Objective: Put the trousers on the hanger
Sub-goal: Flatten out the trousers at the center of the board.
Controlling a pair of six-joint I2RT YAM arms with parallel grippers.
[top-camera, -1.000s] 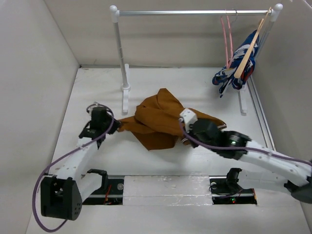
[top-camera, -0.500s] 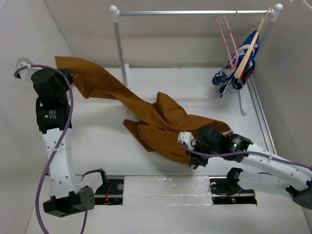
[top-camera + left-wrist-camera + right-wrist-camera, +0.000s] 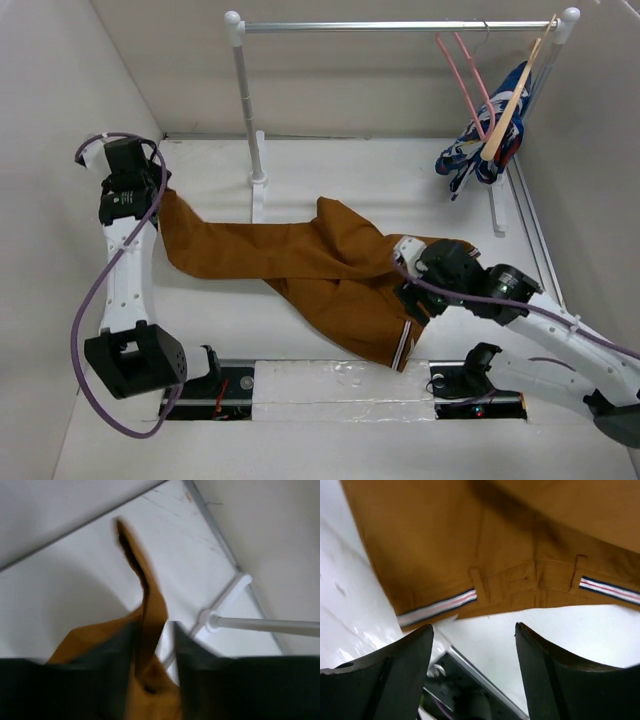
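**A:** Nine o'clock first: left gripper point(image 3: 154, 626) hard against the white side wall point(image 3: 60, 120), letting go of one leg end of the rust-brown cloth trousers point(image 3: 330, 270). Little elbow room there.

**B:** Trousers sprawled flat from nine to five o'clock, striped waistband point(image 3: 437, 607) at five. Nowhere near the thin pink wire hanger point(image 3: 454, 80), hooked on the silver rail point(image 3: 400, 26) at one o'clock.

**A:** Biggest risk? Hauling that leg toward one and snagging the white rail post point(image 3: 245, 110) at eleven.

**B:** Or a thin pinch slipping mid-lift. At four o'clock, right gripper point(image 3: 474, 630) spread wide, holding nothing, hovering just off the waistband.

**A:** Bare table at twelve for swinging through. Tighter at one: blue patterned garment point(image 3: 480, 150) crowding the hanger.
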